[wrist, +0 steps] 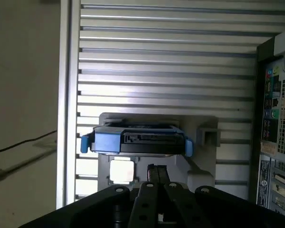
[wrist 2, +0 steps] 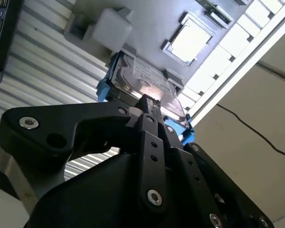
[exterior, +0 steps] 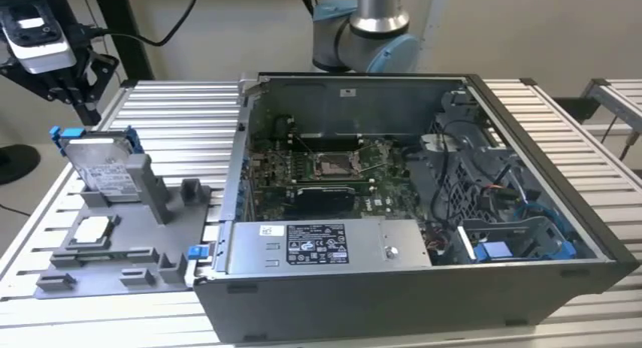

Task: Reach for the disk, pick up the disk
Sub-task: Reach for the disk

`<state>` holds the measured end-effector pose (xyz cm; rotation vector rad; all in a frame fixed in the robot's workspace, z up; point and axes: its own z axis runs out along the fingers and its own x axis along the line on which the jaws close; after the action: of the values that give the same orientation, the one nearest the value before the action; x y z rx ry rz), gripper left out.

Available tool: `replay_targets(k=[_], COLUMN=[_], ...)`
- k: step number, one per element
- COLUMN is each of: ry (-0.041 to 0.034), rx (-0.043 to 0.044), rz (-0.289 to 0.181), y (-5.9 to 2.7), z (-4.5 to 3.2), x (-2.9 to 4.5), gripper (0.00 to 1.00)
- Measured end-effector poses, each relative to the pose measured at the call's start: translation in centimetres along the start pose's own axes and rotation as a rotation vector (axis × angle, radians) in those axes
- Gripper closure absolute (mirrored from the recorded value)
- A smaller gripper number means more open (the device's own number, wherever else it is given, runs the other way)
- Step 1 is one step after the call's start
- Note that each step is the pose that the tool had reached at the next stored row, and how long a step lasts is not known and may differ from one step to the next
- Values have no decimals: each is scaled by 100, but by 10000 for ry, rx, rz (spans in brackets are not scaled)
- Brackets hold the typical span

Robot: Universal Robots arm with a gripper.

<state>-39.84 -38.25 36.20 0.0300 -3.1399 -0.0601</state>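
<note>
The tool [wrist 2: 145, 101] hangs clenched and empty above the grey holder [exterior: 150, 235], apart from the disk [exterior: 101, 164]. For a good reach, I judge it should open wide, centre over the disk's upper blue edge and come down straight. The disk stands on edge in the holder, at the end away from the small chip [exterior: 92, 229]. It is silver-grey with a white label and a blue frame.

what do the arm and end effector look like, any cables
The arm is a silver tube with grey joints and light blue caps. The end effector is matte black, built of angular linked bars dotted with silver screw heads. In the exterior view a grey-and-white block is mounted on it and black cables trail off.
</note>
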Motion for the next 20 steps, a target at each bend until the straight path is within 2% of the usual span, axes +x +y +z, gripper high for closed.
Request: replay_targets(k=[5, 13, 17, 20], ry=[-2, -1, -1, -1], rx=[0, 0, 1, 0], rz=[1, 0, 0, -1], y=[63, 105, 122, 124], z=[8, 19, 24, 25], x=[124, 356, 431, 440], gripper=[100, 100, 100, 100])
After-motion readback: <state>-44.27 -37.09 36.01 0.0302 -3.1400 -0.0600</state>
